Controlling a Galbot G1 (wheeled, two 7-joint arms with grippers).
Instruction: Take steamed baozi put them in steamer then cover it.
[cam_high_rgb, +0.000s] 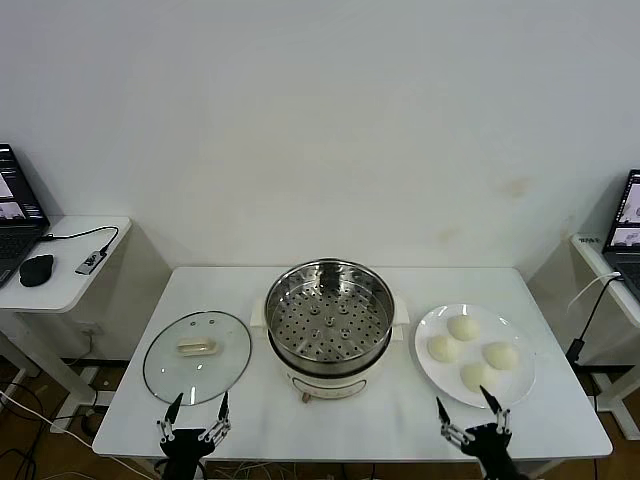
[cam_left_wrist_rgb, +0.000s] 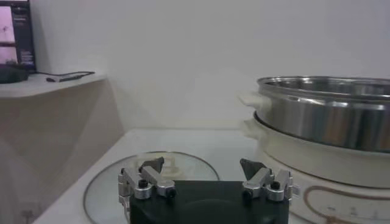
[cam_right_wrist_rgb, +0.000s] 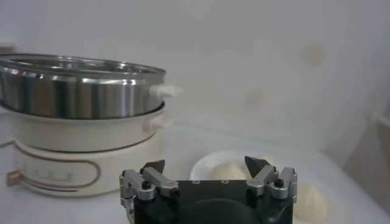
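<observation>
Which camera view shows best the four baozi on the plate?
The head view: all four steamed baozi lie fully visible on the white plate. The right wrist view shows only two, partly hidden behind the right tool. The left wrist view shows none.

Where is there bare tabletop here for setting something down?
Bare: the white table's front strip and the back edge behind the steel steamer. Crowded: the middle row, with the clear glass lid, steamer and white plate of four buns.

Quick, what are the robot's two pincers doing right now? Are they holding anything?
Left pincer: open, holding nothing, at the table's near edge by the cover.
Right pincer: open, holding nothing, near the plate of steamed baozi.
</observation>
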